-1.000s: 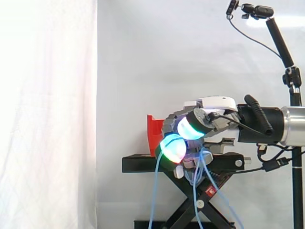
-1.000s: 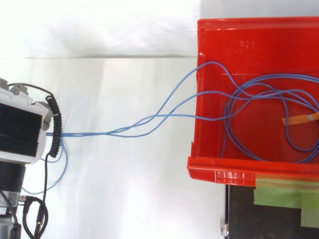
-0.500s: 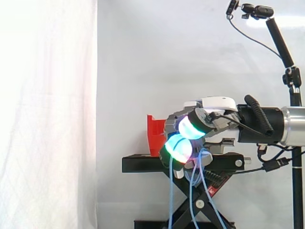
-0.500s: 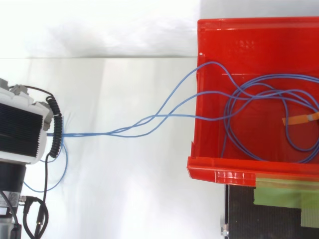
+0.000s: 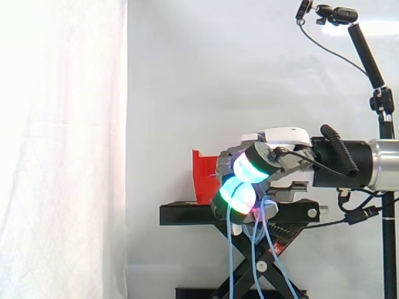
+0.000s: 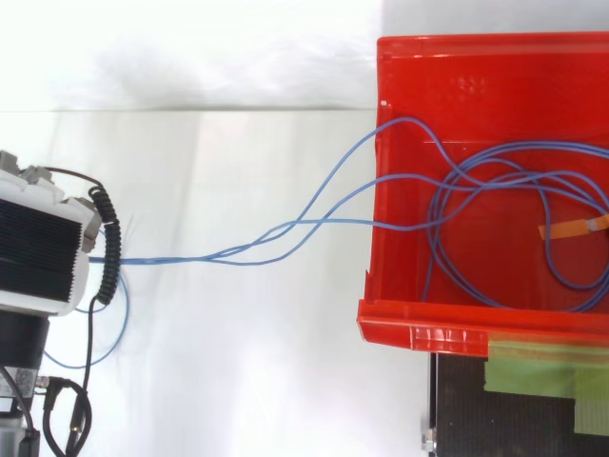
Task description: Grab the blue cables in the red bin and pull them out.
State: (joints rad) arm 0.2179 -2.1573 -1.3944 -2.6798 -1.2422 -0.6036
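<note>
Cables (image 6: 171, 259) of blue colour lie partly in the red bin (image 6: 419, 333), where they make several loose loops on the bottom. One loop carries a small piece of orange tape (image 6: 571, 228). From the loops, a few strands go over the left wall of the bin and run together, almost as one bundle, to the robot hand (image 5: 262, 159), which stands well apart from the bin. In the side view the robot hand is clenched around these strands, its glowing fingertips (image 5: 238, 194) curled downward. Below it the free ends of the cables hang down in front of the black stand (image 5: 187, 215). The bin sits on this stand, and strips of green tape (image 6: 533, 367) are fixed just beside the bin's front rim. At the left of the side view hangs the white curtain (image 5: 62, 149).
</note>
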